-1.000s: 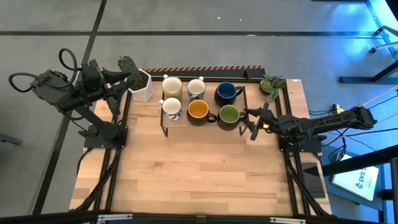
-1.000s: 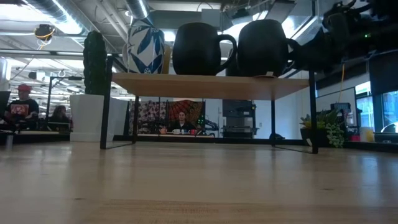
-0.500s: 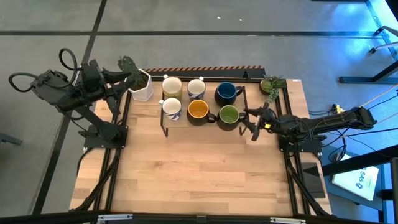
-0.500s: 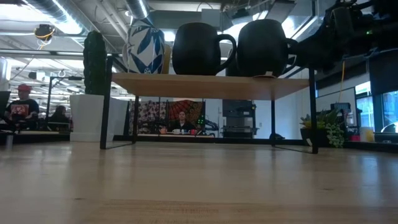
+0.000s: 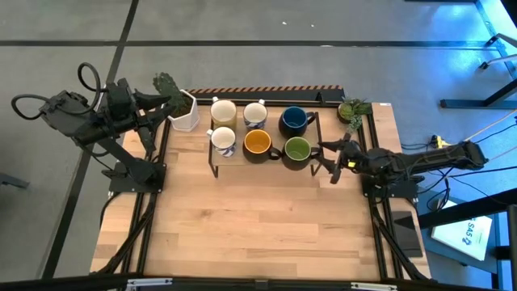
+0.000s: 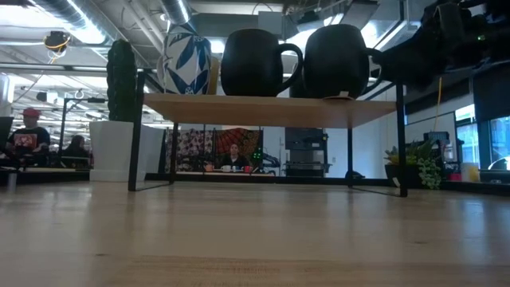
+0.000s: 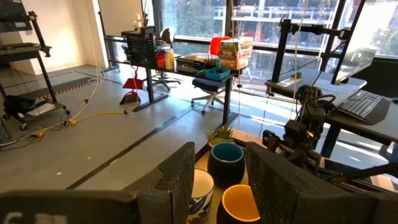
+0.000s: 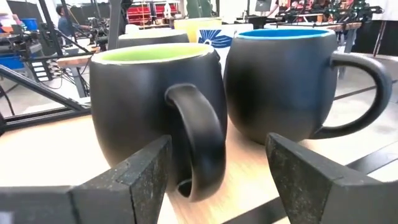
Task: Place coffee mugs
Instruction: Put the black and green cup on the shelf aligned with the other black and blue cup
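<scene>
Standing wide apart, the jaws of the right gripper (image 5: 329, 159) frame the handle of the dark round ceramic mug with a green inside (image 8: 155, 106) without pressing it; the mug rests on its own on the low wooden shelf with black metal legs (image 6: 263, 109), at the shelf's right front corner. I judge the step to be the release of this mug, with a clear withdrawal away from the handle the next thing called for, so that no finger catches it.

Just beside the green one stands the dark mug with a blue inside (image 8: 292, 81), and on the front row next to it the dark mug with an orange inside (image 5: 257, 144). The white mug with blue pattern (image 5: 224, 142) and two more pale ceramic mugs, a cream one (image 5: 223, 112) and a white patterned one (image 5: 255, 113), fill the rest of the shelf. All six look empty, so the placing seems nearly complete.

The left gripper (image 7: 221, 180) waits at the bench's far left corner, jaws part-way open and holding nothing, near the white hexagonal pot with a cactus (image 5: 183, 110). A small leafy potted plant (image 5: 352, 110) sits at the far right corner of the light wooden bench (image 5: 258, 218).
</scene>
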{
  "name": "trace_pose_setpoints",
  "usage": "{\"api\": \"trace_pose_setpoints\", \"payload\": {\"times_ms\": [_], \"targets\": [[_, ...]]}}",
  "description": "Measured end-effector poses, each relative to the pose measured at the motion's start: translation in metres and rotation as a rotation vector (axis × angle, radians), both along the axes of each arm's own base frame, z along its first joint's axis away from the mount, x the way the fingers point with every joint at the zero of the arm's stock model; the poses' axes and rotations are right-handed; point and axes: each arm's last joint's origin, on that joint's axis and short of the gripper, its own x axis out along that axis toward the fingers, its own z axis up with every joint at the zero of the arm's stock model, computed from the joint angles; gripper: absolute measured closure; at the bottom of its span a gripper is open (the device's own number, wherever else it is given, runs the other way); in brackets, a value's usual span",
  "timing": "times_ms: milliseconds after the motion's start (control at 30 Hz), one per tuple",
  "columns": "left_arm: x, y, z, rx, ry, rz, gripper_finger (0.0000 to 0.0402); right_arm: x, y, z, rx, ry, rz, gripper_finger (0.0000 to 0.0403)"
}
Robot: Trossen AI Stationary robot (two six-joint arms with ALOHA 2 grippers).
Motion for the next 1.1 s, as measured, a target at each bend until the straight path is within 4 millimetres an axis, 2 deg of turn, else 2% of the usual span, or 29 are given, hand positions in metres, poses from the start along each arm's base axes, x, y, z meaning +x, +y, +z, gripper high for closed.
{"api": "trace_pose_setpoints", "payload": {"times_ms": [267, 667, 933, 1100], "targets": [[0.0, 0.0, 0.0, 0.002, 0.001, 0.0, 0.0264, -0.011, -0.001, 0.004, 0.025, -0.032, 0.012, 0.0155], [0.001, -0.001, 0.0, -0.002, 0.009, -0.04, 0.0264, -0.014, 0.003, 0.007, 0.13, -0.086, 0.168, 0.0155], [-0.006, 0.004, 0.001, -0.015, -0.005, -0.054, 0.0264, -0.014, 0.003, 0.009, 0.129, -0.098, 0.17, 0.0155], [-0.008, 0.005, 0.002, -0.018, -0.01, -0.056, 0.0264, -0.017, 0.001, 0.011, 0.074, -0.116, 0.094, 0.0155]]}}
